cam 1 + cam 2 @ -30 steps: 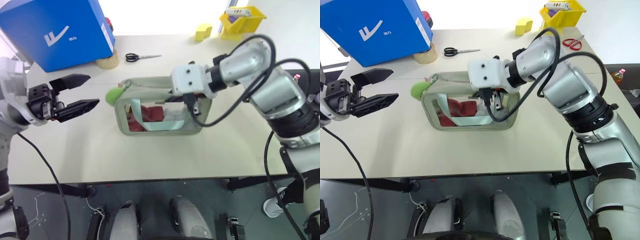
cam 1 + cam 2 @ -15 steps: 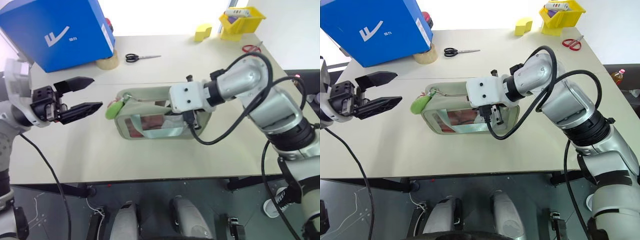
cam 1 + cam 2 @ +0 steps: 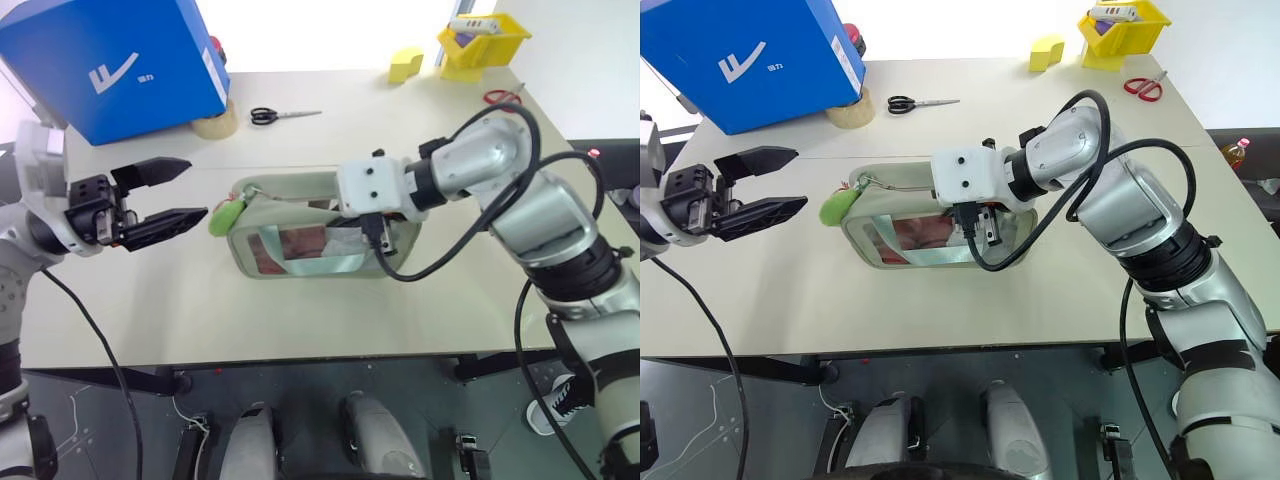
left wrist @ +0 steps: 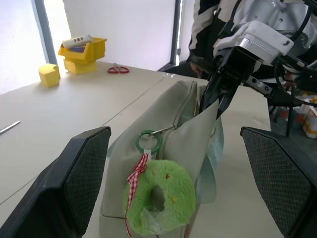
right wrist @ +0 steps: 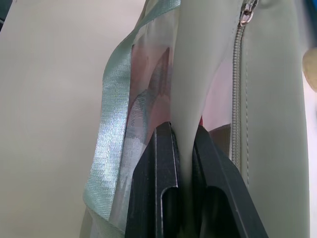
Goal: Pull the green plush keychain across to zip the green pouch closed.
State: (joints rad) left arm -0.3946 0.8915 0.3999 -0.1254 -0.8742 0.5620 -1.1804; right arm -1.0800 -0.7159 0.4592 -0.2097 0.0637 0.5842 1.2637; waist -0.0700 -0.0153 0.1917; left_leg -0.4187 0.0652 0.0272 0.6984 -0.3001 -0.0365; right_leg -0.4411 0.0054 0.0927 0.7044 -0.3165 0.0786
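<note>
Green plush keychain [image 4: 157,202] hangs at the green pouch [image 3: 300,205]'s left end, centre frame. The right wrist view shows the right gripper [image 5: 179,148] pinching pouch fabric; left gripper [image 3: 180,195] is spread wide at left.

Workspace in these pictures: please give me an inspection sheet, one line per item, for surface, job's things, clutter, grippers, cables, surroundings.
Surface: pale table, bare along its near edge.
Job's things: green pouch stands mid-table, red contents behind its clear window; green plush keychain hangs on a green ring at its end toward the left gripper.
Clutter: blue box, tape roll, black scissors, yellow block, yellow bin, red scissors.
Grippers: left gripper open, level with the keychain, not touching it; right gripper pinches the pouch's fabric wall.
Cables: black cable loops by the right arm, over the pouch's end.
Surroundings: bottle beyond the table's right edge.
</note>
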